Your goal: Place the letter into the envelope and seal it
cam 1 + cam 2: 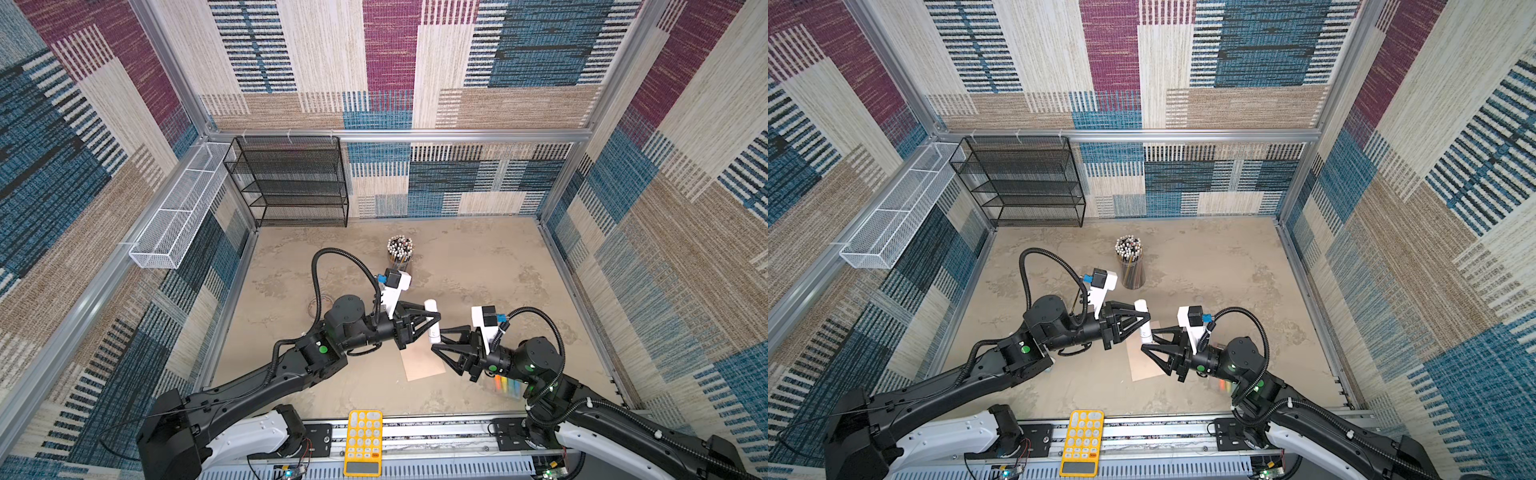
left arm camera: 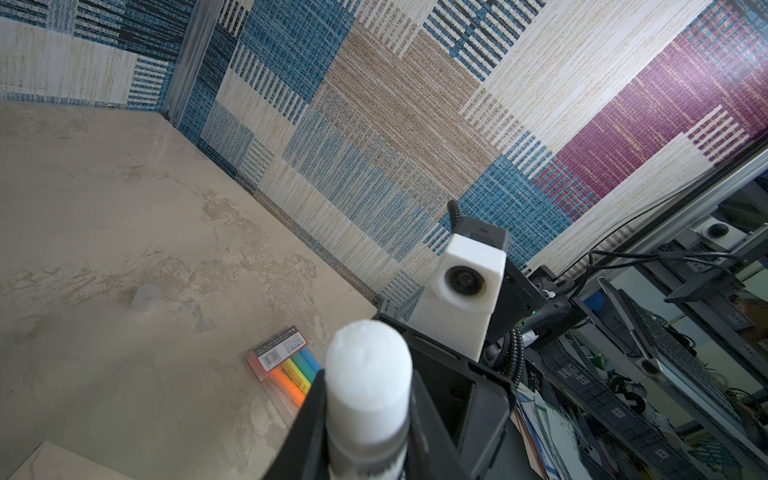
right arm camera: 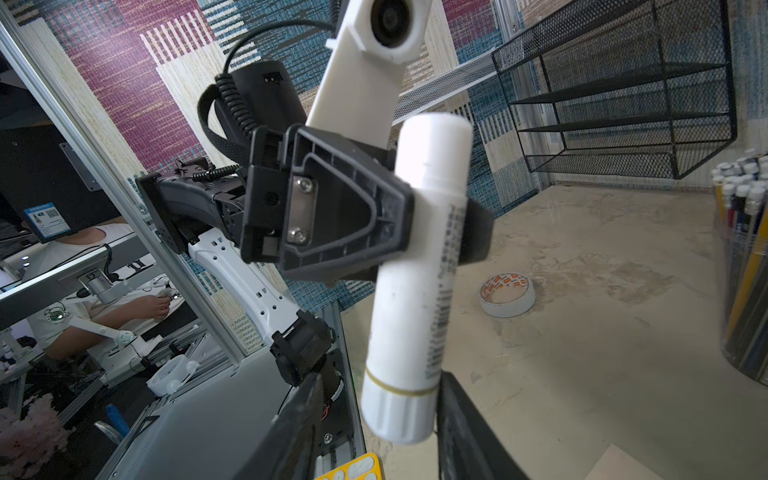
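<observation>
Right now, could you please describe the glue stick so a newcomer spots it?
Find where the two black arms meet above the envelope. The left gripper clamps the glue stick there: a plain white tube, the only item held off the table.

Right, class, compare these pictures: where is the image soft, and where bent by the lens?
In both top views the lens splays the cage post outward; in the left wrist view the glue stick, close to the lens, looks soft; in the right wrist view the fingers of the right pincer are dark blurs.
</observation>
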